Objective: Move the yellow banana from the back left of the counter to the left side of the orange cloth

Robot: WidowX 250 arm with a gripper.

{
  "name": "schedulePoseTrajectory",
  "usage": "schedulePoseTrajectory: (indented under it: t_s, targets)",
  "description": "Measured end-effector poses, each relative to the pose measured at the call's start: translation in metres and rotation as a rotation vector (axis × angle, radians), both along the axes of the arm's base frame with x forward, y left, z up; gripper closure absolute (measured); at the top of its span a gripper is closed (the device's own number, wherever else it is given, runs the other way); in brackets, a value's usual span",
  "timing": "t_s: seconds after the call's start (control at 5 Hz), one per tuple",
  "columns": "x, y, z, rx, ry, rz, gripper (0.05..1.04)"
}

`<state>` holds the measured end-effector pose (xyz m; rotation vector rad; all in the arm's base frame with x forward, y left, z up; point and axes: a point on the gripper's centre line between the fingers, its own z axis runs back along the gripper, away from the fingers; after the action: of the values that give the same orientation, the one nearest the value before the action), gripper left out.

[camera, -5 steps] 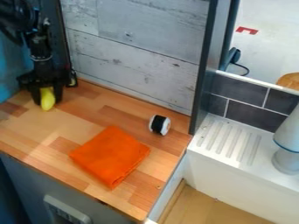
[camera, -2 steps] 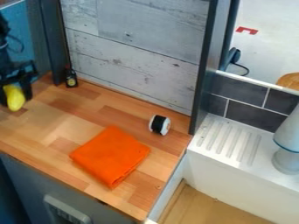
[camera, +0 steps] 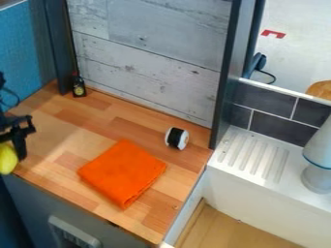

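At the left edge of the camera view hangs my gripper (camera: 11, 150), shut on a yellow object (camera: 7, 158) by the counter's front left edge. The folded orange cloth (camera: 122, 173) lies flat on the wooden counter, well to the right of the gripper. Behind the cloth and to its right, a small white and black spool (camera: 176, 138) rests on the wood, apart from the cloth.
A small black object with a yellow dial (camera: 79, 88) stands in the back left corner. Grey wood-look panels (camera: 145, 53) back the counter (camera: 90, 109). To the right are a white sink with a ridged drainer (camera: 255, 154) and a pale grey lamp-like object (camera: 318, 162).
My gripper has moved from the back left to the left edge and then toward the counter's front, carrying the yellow object. The cloth and spool have not moved.
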<state>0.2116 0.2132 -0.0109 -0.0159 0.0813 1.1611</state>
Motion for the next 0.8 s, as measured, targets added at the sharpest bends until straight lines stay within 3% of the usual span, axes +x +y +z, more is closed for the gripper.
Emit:
schedulePoseTrajectory:
  t_s: [0.2, 0.8]
  targets:
    - [0.003, -0.027, -0.010, 0.032, 0.029, -0.065, 0.458]
    - [0.041, -0.057, -0.004, 0.069, -0.019, -0.142, 0.458]
